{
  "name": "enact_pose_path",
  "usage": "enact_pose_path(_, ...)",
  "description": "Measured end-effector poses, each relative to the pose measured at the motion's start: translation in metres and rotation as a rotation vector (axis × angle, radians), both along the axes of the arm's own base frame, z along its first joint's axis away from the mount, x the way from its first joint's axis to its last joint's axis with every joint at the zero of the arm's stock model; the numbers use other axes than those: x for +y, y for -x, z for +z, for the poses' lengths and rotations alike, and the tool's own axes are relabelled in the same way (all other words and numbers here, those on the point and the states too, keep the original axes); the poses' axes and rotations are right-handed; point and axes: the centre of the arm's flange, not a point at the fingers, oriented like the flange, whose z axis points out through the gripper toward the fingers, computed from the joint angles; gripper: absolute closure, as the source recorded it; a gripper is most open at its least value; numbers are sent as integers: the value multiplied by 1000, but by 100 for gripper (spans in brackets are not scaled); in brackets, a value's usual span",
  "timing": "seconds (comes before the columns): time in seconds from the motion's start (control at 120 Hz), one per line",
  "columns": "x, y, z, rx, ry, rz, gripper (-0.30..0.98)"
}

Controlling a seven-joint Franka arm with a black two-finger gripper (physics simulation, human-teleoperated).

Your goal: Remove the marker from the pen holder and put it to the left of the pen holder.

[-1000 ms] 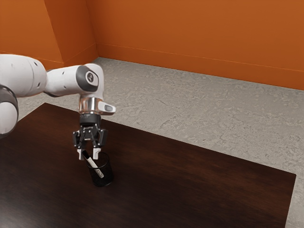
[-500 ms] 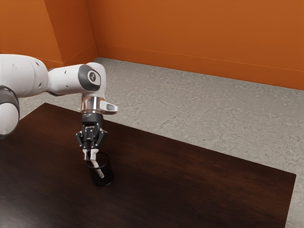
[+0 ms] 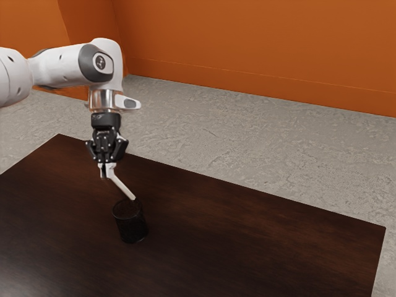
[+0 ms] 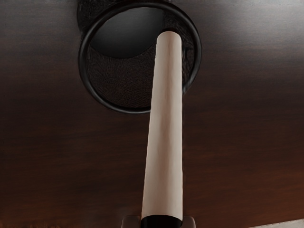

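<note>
Although I judge the marker (image 3: 123, 187) light, stiff and somewhat slippery, it hangs tilted, its free end (image 4: 169, 39) apparently clear above the pen holder (image 3: 131, 227). My gripper (image 3: 107, 171) pinches it near the black end (image 4: 162, 221); a hold nearer its middle would better resist pivoting.

White marker (image 3: 123, 188) tilted above black mesh pen holder (image 3: 132, 228), upright.
</note>
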Motion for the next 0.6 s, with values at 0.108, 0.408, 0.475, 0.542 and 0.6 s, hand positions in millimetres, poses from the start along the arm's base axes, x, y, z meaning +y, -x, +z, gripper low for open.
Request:
enact_pose_path(0.108, 42, -6, 10, -50, -9, 73, 77)
enact_pose_path(0.408, 107, -9, -67, -205, -126, 172, 73)
enact_pose_path(0.475, 108, 8, -78, -281, -154, 177, 73)
enact_pose_path(0.542, 110, 13, -88, -348, -177, 179, 72)
enact_pose_path(0.6, 112, 14, -94, -397, -191, 180, 69)
